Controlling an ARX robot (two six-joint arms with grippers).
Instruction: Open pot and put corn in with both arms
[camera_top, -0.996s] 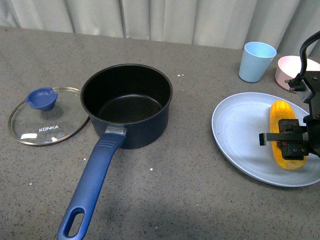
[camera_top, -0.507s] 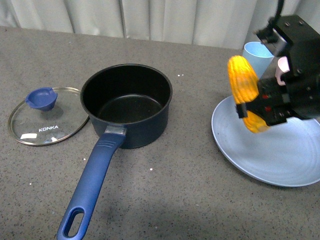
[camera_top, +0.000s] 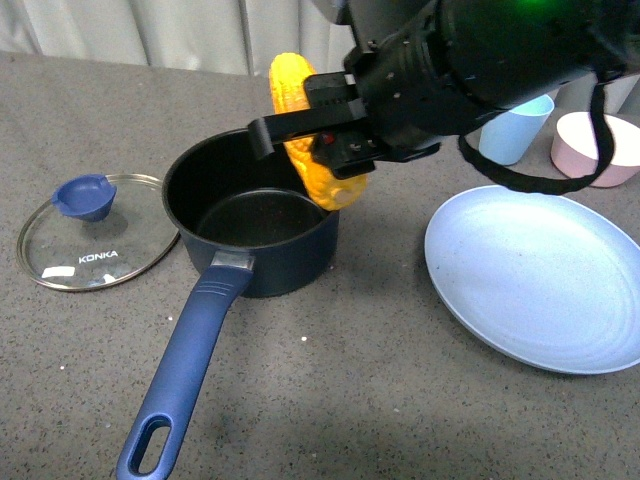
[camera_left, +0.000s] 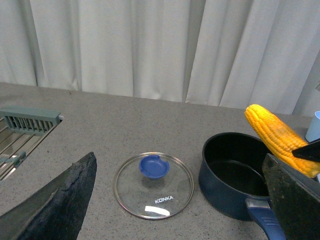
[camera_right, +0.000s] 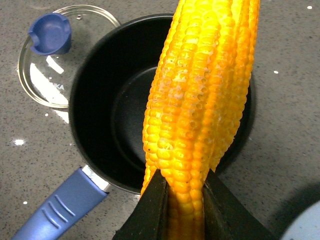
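Observation:
The navy pot (camera_top: 252, 212) stands open on the grey table, its black inside empty and its blue handle (camera_top: 185, 372) pointing toward me. My right gripper (camera_top: 335, 150) is shut on the corn (camera_top: 305, 125) and holds it tilted in the air over the pot's right rim. In the right wrist view the corn (camera_right: 200, 110) sits between the two fingers (camera_right: 150, 210) above the pot (camera_right: 100, 115). My left gripper (camera_left: 180, 200) is open and empty; its view shows the pot (camera_left: 232, 175) and the corn (camera_left: 280, 137).
The glass lid (camera_top: 95, 232) with a blue knob lies flat left of the pot. An empty pale blue plate (camera_top: 535, 275) lies at the right. A blue cup (camera_top: 515, 125) and a pink bowl (camera_top: 600, 145) stand behind it. A sink rack (camera_left: 25, 135) shows in the left wrist view.
My right gripper lifted the corn off the blue plate and carried it left, from above the plate to over the pot's right rim. The pot and lid have not moved.

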